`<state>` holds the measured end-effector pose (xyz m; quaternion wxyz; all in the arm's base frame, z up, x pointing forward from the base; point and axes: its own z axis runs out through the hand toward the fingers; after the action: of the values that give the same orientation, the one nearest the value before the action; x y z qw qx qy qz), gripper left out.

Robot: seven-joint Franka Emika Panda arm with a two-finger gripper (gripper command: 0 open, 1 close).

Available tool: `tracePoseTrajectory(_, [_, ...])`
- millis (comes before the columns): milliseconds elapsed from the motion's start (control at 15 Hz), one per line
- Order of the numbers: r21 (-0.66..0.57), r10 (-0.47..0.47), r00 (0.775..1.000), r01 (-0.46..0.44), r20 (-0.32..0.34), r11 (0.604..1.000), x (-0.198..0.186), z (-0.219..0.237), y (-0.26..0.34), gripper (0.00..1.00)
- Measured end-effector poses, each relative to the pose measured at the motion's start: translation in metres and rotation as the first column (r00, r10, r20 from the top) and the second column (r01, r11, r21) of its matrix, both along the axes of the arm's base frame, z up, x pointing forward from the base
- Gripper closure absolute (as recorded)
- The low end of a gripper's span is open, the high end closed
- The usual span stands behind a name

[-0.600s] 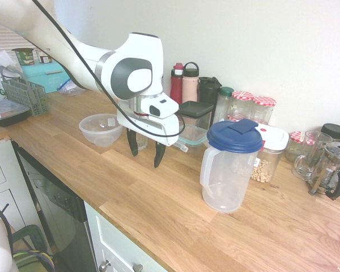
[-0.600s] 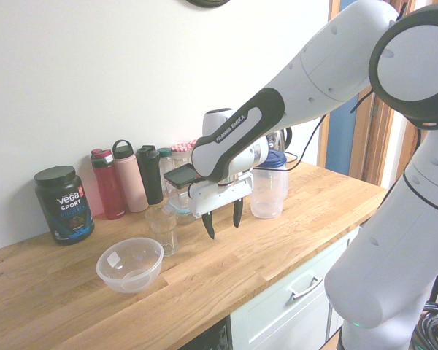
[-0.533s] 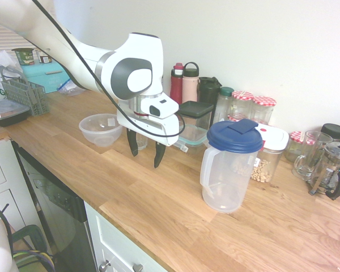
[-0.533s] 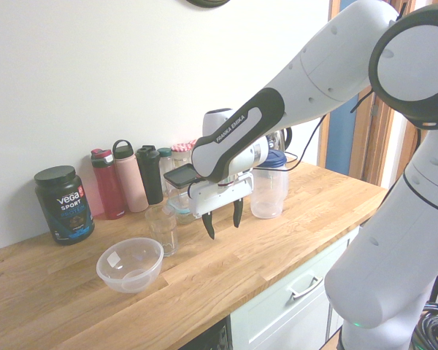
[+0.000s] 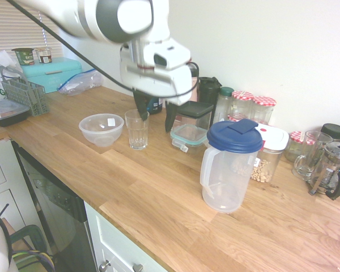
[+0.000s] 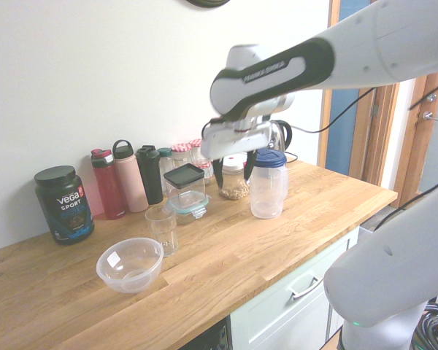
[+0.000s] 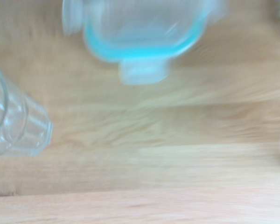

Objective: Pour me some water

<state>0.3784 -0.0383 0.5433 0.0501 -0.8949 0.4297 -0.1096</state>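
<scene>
The gripper hangs above the counter, jaws wide and empty. The glass stands at its eight o'clock, the jug at four o'clock.

"VEGA SPORT" on black tub; "FRANKA EMIKA" on white arm.

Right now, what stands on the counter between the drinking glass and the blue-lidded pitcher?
In the first exterior view, a teal-rimmed container lies between the glass and the pitcher; nearer the front edge, the counter is bare wood.
</scene>
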Motion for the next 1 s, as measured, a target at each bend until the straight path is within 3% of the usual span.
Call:
tracePoseTrajectory(200, [-0.005, -0.036, 0.996, 0.036, 0.078, 0.999, -0.024, 0.031, -0.05, 0.0])
tracePoseTrajectory(467, [-0.019, -0.087, 0.983, 0.091, 0.159, 0.996, -0.05, 0.027, -0.11, 0.0])
tracePoseTrajectory(800, [-0.014, -0.127, 0.977, 0.131, 0.172, 0.991, -0.062, -0.014, -0.137, 0.0])
tracePoseTrajectory(867, [-0.015, -0.126, 0.974, 0.131, 0.186, 0.991, -0.058, -0.024, -0.138, 1.0])
tracePoseTrajectory(1000, [-0.022, -0.128, 0.972, 0.135, 0.199, 0.991, -0.048, -0.047, -0.14, 1.0])
